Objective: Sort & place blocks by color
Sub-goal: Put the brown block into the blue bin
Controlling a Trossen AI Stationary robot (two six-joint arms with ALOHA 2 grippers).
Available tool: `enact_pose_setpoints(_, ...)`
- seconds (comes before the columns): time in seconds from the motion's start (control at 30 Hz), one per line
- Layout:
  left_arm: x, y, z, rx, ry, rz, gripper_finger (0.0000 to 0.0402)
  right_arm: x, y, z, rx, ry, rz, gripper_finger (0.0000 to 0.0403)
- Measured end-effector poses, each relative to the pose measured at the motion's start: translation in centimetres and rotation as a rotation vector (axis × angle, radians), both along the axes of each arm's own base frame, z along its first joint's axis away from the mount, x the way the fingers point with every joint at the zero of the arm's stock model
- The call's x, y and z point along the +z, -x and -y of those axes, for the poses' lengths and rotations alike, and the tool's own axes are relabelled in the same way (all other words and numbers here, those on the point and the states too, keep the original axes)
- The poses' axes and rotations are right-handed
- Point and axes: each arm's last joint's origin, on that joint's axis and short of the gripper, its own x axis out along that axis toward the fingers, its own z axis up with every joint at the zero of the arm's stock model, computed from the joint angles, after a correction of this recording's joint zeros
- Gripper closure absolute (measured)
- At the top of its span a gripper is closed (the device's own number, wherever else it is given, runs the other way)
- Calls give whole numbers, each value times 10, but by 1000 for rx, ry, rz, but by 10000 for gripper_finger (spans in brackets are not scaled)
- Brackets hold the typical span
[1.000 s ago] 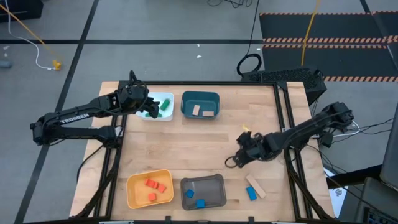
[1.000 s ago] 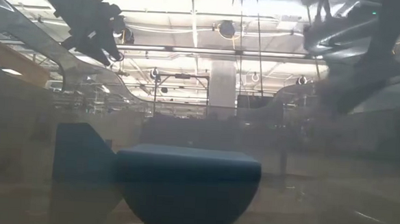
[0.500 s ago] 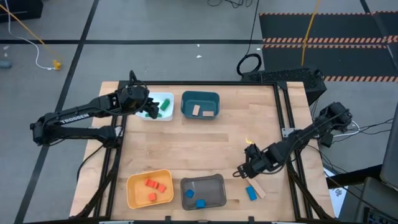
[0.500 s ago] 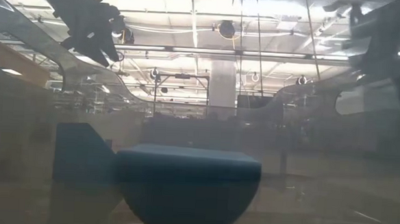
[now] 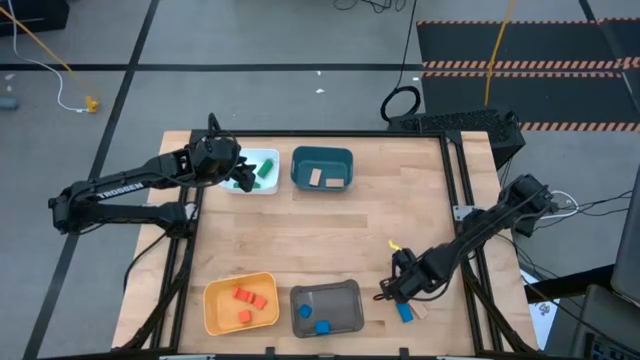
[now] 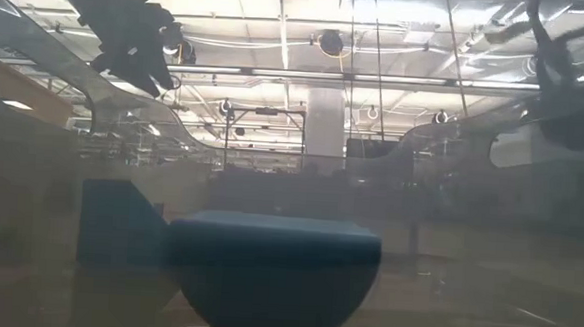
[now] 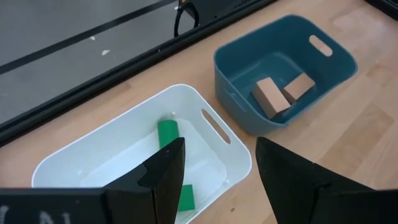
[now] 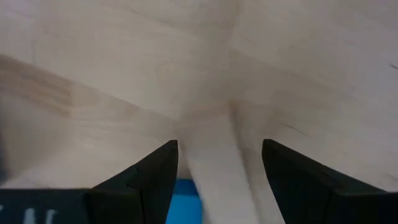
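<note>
My right gripper [image 5: 393, 290] [image 8: 221, 177] hangs open low over the table's near right, fingers pointing down. A tan bar block [image 8: 217, 168] lies flat between and below its fingers, with a blue block [image 8: 185, 202] [image 5: 404, 312] beside it; neither is touched. My left gripper [image 5: 243, 178] [image 7: 217, 168] stands open and empty above the white bin [image 7: 205, 149], which holds two green blocks [image 7: 168, 132]. The teal bin [image 7: 336, 56] holds two tan blocks [image 7: 270, 98].
At the near edge, a yellow bin [image 5: 212, 300] holds red and orange blocks [image 5: 250, 300], and a grey bin [image 5: 345, 290] holds two blue blocks [image 5: 322, 327]. Bare wood lies across the table's middle. The low view shows the blue blocks in the grey bin close up.
My right gripper has swung from the table's middle right toward the near edge and come down, rolling its wrist as it went. It now hangs over the blue and tan blocks. Its fingers have stayed open.
</note>
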Motion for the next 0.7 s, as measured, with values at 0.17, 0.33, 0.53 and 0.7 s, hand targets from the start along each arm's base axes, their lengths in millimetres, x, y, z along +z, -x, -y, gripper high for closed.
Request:
enact_pose_setpoints(0.17,0,0,0,1,0,2,204,-9,-2,-2,40,20,-29,179)
enact_pose_setpoints(0.33,0,0,0,2,1,4,204,-19,-3,-3,99,47,-59,188)
enact_pose_setpoints(0.53,0,0,0,5,3,7,204,-27,1,0,142,101,-125,260)
enact_pose_setpoints(0.7,0,0,0,13,10,13,204,-25,4,4,152,152,-140,290)
